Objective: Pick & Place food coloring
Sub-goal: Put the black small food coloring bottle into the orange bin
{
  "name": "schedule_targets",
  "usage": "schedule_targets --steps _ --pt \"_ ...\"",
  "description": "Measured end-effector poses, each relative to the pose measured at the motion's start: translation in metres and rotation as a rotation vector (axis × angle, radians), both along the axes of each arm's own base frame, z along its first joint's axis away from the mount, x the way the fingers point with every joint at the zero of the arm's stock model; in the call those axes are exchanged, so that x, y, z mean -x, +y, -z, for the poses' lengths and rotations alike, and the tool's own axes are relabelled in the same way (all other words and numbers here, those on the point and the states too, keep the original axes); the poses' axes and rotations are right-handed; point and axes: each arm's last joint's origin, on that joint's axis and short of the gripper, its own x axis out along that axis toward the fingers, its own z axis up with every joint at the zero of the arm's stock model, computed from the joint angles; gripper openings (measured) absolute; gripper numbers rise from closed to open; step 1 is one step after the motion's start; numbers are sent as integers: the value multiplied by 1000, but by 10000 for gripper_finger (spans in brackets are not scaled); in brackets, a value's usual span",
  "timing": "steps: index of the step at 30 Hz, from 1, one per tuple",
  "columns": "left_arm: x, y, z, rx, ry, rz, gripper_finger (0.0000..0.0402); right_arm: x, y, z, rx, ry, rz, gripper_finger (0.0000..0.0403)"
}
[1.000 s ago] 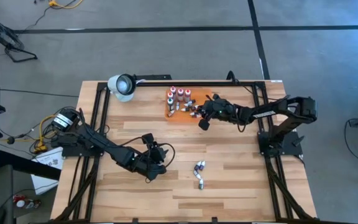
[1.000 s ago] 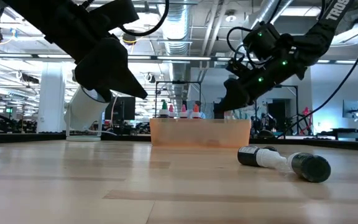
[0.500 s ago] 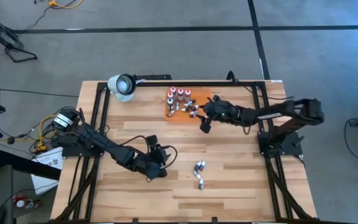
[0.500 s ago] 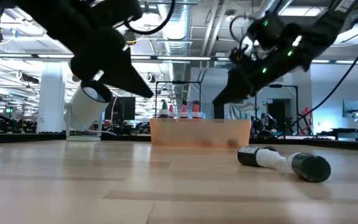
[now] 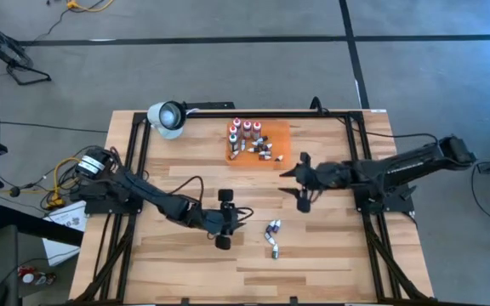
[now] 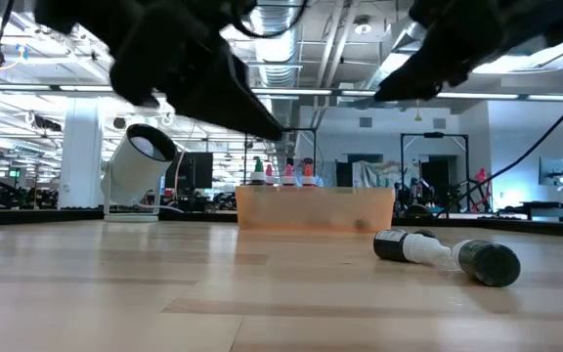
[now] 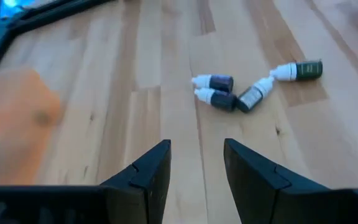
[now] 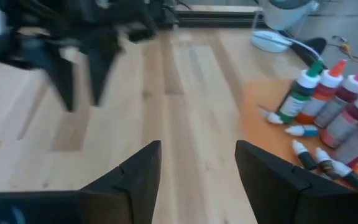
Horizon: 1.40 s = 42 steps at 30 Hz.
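Observation:
Several small dark dropper bottles of food coloring (image 5: pixel 273 238) lie on their sides on the wooden table, right of centre near the front; they also show in the left wrist view (image 7: pixel 238 93) and the low view (image 6: pixel 448 256). My left gripper (image 7: pixel 196 149) hovers open just left of them, pointing at them, with nothing between its fingers. More food coloring bottles (image 8: pixel 328 102) stand upright on the orange mat (image 5: pixel 275 153) at the back, with tiny droppers (image 8: pixel 319 158) lying beside them. My right gripper (image 8: pixel 197 149) is open and empty, near and right of the mat (image 5: pixel 286 182).
A white lamp head (image 5: pixel 167 117) lies at the table's back left corner, its cable running along the far edge. Black frame rails (image 5: pixel 360 144) cross the table at both sides. Bare wood (image 5: pixel 313 255) lies around the loose bottles.
My right gripper has drawn back from the orange mat toward the table's right and near side, rising. My left gripper has shifted a little toward the right, toward the loose bottles, and has tipped up from pointing down to a more level slant.

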Motion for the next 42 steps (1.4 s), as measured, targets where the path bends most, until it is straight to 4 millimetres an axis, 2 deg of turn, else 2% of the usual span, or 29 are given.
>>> schedule_targets --steps 7,13,16,22,28,42 --pt "-26 9 34 49 -28 225 143 7 28 0 28 1 -31 192" --pt "-39 7 40 93 -125 395 143 13 37 6 -2 54 -2 192" --pt "-46 4 47 86 -152 427 143 15 39 7 -1 67 16 190" --pt "-74 -5 63 95 -152 457 143 16 40 8 3 78 16 184" --pt "-94 -11 71 89 -63 454 143 17 39 10 15 98 15 182" --pt "-96 -2 79 29 16 339 143 17 38 11 31 108 9 182"
